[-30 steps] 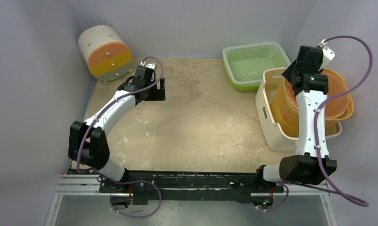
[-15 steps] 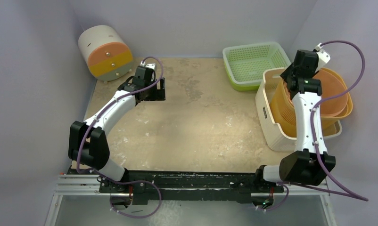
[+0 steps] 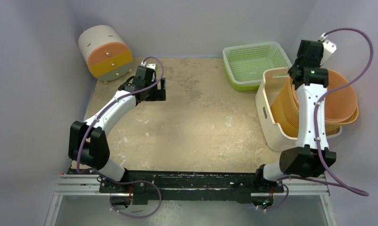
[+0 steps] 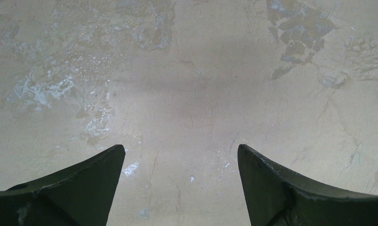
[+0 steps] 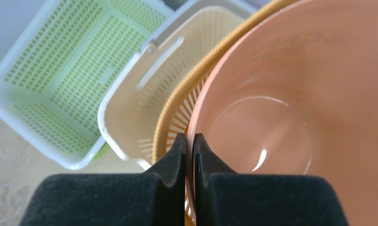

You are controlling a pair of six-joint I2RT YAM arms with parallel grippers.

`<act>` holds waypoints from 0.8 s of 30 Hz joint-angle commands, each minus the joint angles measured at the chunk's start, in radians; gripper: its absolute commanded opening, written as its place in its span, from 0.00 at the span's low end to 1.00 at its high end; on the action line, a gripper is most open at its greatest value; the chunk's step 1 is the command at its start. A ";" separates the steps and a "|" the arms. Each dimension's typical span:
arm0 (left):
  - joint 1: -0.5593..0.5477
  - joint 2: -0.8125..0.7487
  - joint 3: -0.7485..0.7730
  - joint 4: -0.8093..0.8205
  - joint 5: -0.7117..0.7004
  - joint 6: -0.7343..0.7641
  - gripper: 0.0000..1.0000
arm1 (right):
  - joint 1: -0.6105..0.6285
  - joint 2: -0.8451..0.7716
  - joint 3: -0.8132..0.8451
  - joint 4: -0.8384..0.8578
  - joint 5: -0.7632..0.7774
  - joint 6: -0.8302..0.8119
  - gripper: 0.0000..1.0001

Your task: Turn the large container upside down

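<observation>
R arm's wrist has swung up and to the right since half a sec ago, and the peach bowl (image 5: pixel 272 94) has slid right with it. L side hasn't budged. Round drawer unit (image 3: pixel 105 52) sits in the far-left corner. Left gripper (image 4: pixel 180 150) hangs over bare table (image 3: pixel 201 127), jaws wide apart, nothing in them. Green basket (image 3: pixel 253 63) is far right of centre. Just beside it the large container (image 3: pixel 267 110) stands upright, mouth up, on the table's right side, with the orange bin (image 3: pixel 283 110) nested inside. A small dark label (image 3: pixel 265 112) is on its wall, can't read it. Right gripper (image 5: pixel 189 139) is pinched tight on the peach bowl's rim.
</observation>
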 commanded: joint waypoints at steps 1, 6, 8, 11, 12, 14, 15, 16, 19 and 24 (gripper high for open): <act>-0.005 -0.002 0.013 0.015 -0.009 0.010 0.86 | -0.008 -0.007 0.319 -0.123 0.170 -0.081 0.00; -0.005 0.016 0.050 -0.011 -0.010 0.000 0.86 | -0.008 -0.013 0.534 -0.202 0.191 -0.140 0.00; -0.004 0.026 0.080 -0.027 -0.008 -0.012 0.86 | -0.008 -0.032 0.572 -0.165 0.138 -0.171 0.00; -0.004 0.022 0.126 -0.039 0.000 -0.032 0.86 | -0.008 -0.091 0.580 -0.044 0.038 -0.203 0.00; -0.004 0.017 0.138 -0.037 0.003 -0.039 0.86 | -0.008 -0.102 0.601 -0.015 0.014 -0.216 0.00; -0.004 0.012 0.165 -0.038 0.011 -0.049 0.86 | -0.008 -0.091 0.682 0.009 -0.023 -0.244 0.00; -0.004 0.013 0.186 -0.042 0.015 -0.054 0.86 | -0.008 -0.080 0.730 0.016 -0.049 -0.262 0.00; -0.004 0.014 0.203 -0.048 0.020 -0.055 0.86 | -0.008 -0.071 0.775 0.023 -0.064 -0.275 0.00; -0.004 0.015 0.235 -0.067 0.028 -0.060 0.86 | -0.008 -0.085 0.825 0.082 -0.110 -0.295 0.00; -0.004 -0.019 0.279 -0.084 -0.009 -0.056 0.86 | -0.008 -0.135 0.742 0.193 -0.288 -0.282 0.00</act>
